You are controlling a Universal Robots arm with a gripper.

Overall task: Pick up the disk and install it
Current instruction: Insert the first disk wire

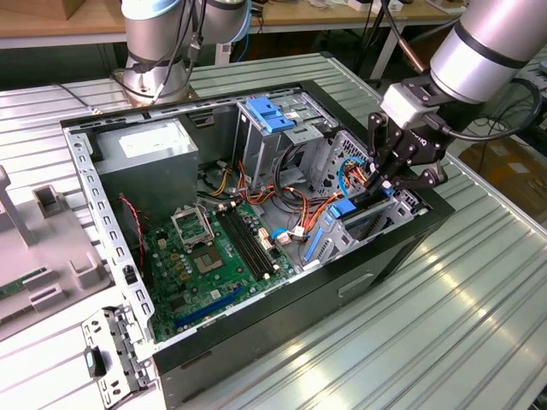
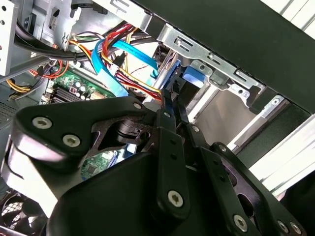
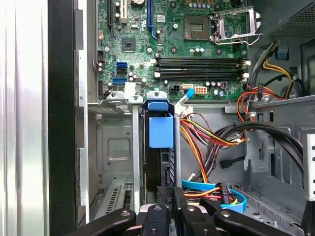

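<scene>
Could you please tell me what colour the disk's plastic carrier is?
Bright blue; the disk shows best in the first wrist view, standing in its bay.

A silver-grey arm [image 1: 487, 43] with a dark joint band carries a black, screw-studded linkage hand [image 1: 386, 184].

No readable text, label or number anywhere: white sticker on the power supply [image 1: 145, 143] illegible, print on the motherboard [image 3: 172, 44] likewise.

The disk [image 3: 161, 132], blue-framed, stands on edge, apparently seated in the case's lower drive bay.
</scene>
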